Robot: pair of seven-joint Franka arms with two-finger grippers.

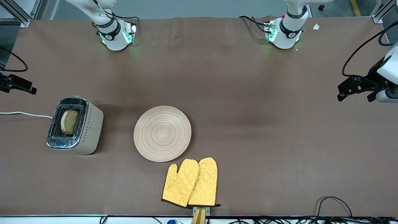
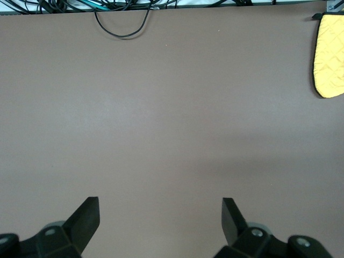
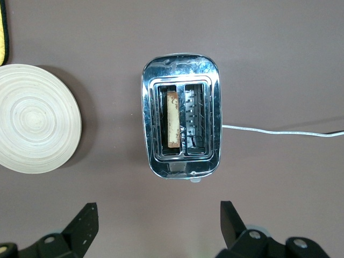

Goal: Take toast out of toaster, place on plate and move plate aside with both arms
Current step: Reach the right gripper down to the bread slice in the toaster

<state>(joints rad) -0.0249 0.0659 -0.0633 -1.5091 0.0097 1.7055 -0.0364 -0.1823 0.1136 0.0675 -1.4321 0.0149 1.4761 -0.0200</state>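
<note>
Waiting upright in one slot of the toaster (image 1: 74, 126), the toast (image 1: 69, 122) pokes above the chrome top, untouched, while the plate (image 1: 162, 133) lies bare on the tabletop (image 1: 248, 93) just beside the toaster, toward the left arm's end. On the front view's clock face the toaster sits at about nine o'clock, the plate close to centre, and a pair of yellow oven mitts (image 1: 190, 183) at six o'clock, nearer the camera than the plate and almost touching its rim. The right gripper (image 3: 158, 223) hangs above the toaster with its jaws spread wide and nothing between them; its wrist view looks straight down into the slots, the slice (image 3: 172, 119) edge-on in the slot nearer the plate, a white cord (image 3: 279, 131) trailing off the toaster's long side. The left gripper (image 2: 160, 220) waits at about three o'clock over bare brown tabletop, jaws equally wide and empty, only a mitt's edge (image 2: 329, 56) in its sight. No step looks done yet; lifting the slice comes first. Doing it well likely means bringing the right gripper down with its fingers astride the slice's flat faces rather than its crusted edges, centred on the slot so neither finger strikes the chrome, pinching only the exposed top lightly enough not to crumble it, then drawing straight up so the bread does not snag on the slot's wire guides.
</note>
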